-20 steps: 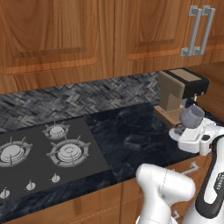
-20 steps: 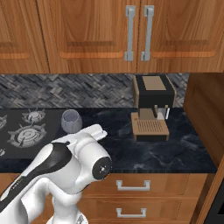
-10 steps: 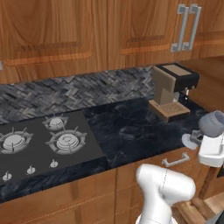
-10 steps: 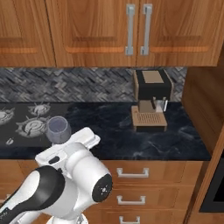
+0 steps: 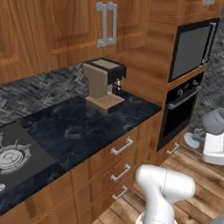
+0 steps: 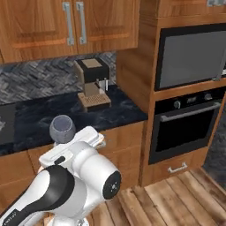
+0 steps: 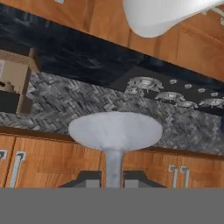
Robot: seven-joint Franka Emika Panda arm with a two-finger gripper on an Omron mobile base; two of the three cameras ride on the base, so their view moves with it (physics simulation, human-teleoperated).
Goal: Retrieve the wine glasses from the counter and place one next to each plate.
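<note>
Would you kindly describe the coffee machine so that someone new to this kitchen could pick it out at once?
Find the glossy black counter under the wooden wall cabinets, where it ends against the tall oven column. The coffee machine stands there near the herringbone backsplash. It is the one boxy upright appliance on the worktop: tan body with a black head, tan top and tan drip tray, unlike the flat gas hob at the counter's other end.

One wine glass [image 6: 62,128] up in the gripper [image 7: 112,179], its stem between two dark fingertips [image 7: 89,178]. One coffee machine [image 6: 92,82] on the bench [image 6: 66,117], beyond and above the gripper in the right base view. One built-in oven [image 6: 187,125] off to the gripper's right there, one dark panel [image 6: 190,55] stacked over it. Two long silver handles [image 6: 74,23] on the upper cabinet doors, high above the gripper. Three drawer handles [image 5: 121,146] run down the bench front in the left base view.
</note>
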